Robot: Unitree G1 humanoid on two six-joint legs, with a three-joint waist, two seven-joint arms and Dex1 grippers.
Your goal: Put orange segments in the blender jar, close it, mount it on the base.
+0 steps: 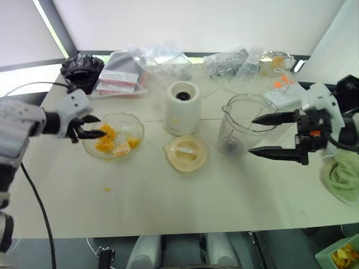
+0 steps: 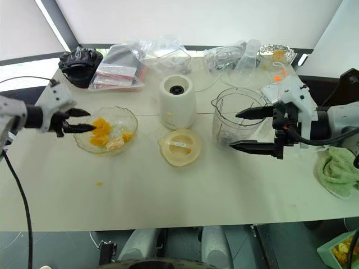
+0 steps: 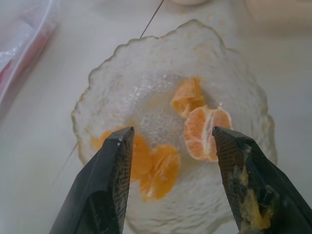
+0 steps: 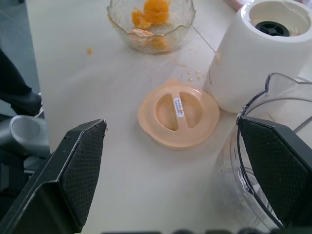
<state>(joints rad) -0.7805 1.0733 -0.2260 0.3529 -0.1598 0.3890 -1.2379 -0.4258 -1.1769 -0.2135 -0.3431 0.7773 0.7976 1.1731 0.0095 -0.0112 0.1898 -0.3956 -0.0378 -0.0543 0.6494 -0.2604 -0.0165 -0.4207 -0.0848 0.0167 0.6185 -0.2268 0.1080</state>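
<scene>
Table (image 1: 185,207), pale top; near band bare save one orange scrap (image 1: 106,189) at 8 o'clock of the table's middle.

Cream round lid (image 1: 185,153), lying flat near centre, just in front of the base; touching neither base nor jar as far as visible.

Shallow clear glass dish (image 1: 130,120), at 9 o'clock of the lid; holds the orange segments (image 1: 106,139), several glossy pieces heaped toward its left side.

Left gripper (image 1: 95,126), at the dish's left rim, fingers spread part-way with the segments showing between them in the wrist view; nothing pinched; pulp smeared on one finger (image 3: 253,195).

Right gripper (image 1: 269,135), at 3 o'clock of the lid, fingers spread wide and level; one finger over the jar's rim, the other in front of the jar's wall; no grip visible.

Blender jar (image 1: 238,126), clear, upright on the table, lid off, at 3 o'clock of the base and just beside it; dark blade at the bottom; whether any fruit lies inside cannot be told.

Base (image 1: 182,109), white cylinder, dark socket uppermost, between dish and jar.

Green cloth (image 1: 342,174), right table edge, at 4 o'clock of the jar.

Far edge, 12 o'clock: black bag (image 1: 83,70); clear plastic bags (image 1: 151,61), some with red print; foil tray (image 1: 276,58) with orange contents.
</scene>
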